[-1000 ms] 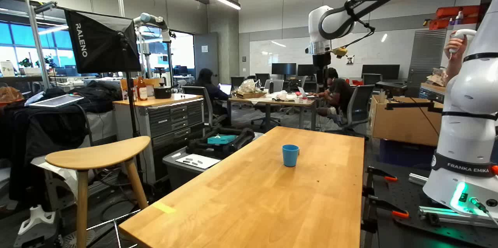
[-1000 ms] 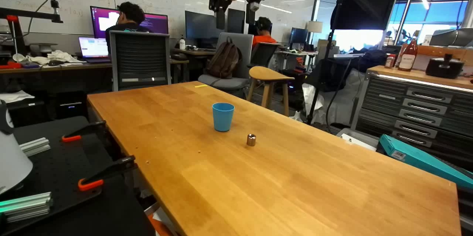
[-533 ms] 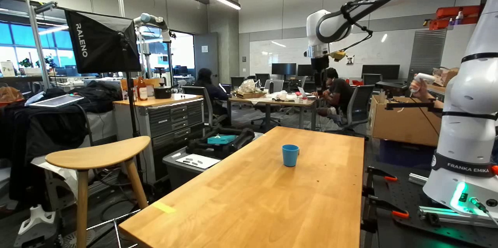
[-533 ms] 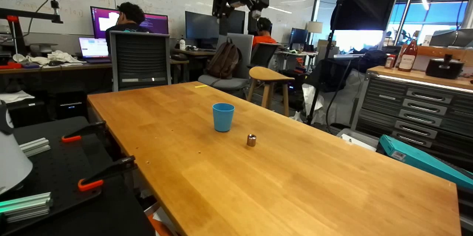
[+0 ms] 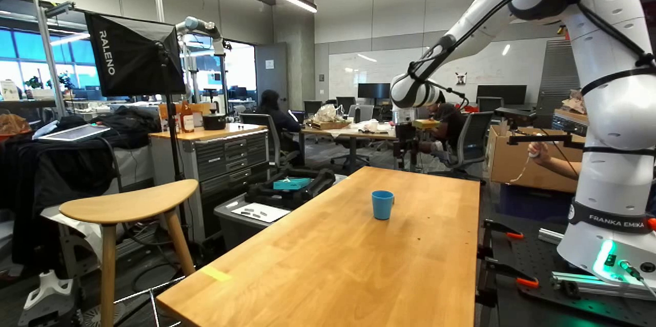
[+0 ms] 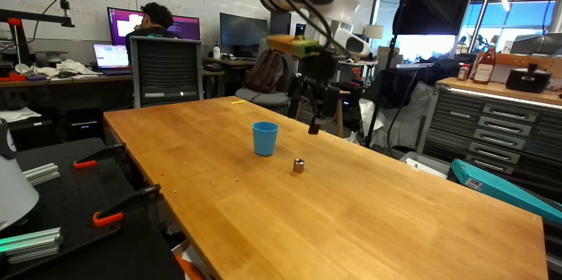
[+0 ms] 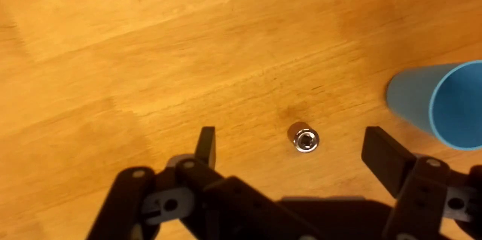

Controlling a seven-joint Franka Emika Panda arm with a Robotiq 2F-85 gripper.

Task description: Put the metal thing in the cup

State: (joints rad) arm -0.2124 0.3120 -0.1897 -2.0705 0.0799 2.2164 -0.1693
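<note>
The blue cup stands upright on the wooden table; it also shows in an exterior view and at the right edge of the wrist view. The metal thing, a small shiny socket-like cylinder, stands upright beside the cup, apart from it. In the wrist view the metal thing appears between the spread fingers, its hollow end facing up. My gripper is open and empty, above the table and touching neither thing. It also shows in both exterior views.
Orange-tipped clamps grip the table's edge on the robot's side. A wooden stool and a drawer cabinet stand off the table's opposite side. A person's hand shows behind the robot's base column.
My arm has swung down, bringing the open gripper from high up to much lower over the table. The cup and the metal thing have not moved. The person's hand behind the arm has lowered.
</note>
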